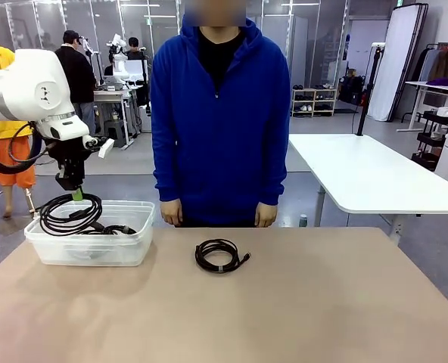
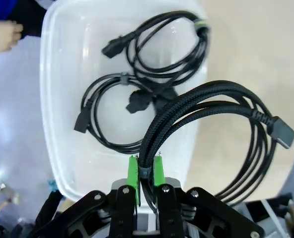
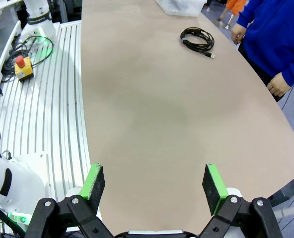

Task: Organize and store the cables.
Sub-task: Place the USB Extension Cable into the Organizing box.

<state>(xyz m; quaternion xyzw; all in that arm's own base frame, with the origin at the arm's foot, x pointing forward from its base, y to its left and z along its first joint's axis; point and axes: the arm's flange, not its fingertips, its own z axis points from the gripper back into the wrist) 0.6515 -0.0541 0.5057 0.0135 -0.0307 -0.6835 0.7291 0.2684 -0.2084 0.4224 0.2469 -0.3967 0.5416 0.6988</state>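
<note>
Left gripper (image 2: 145,173) grips cable (image 2: 211,114) over bin rim (image 2: 50,124).

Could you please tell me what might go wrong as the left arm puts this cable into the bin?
1. The left end effector grips the thick braided black cable coil at one edge, and much of the coil hangs outside the clear plastic bin; released here, it may drape over the rim.
2. Two thin black cable coils already lie inside, so the plugs could snag.
</note>
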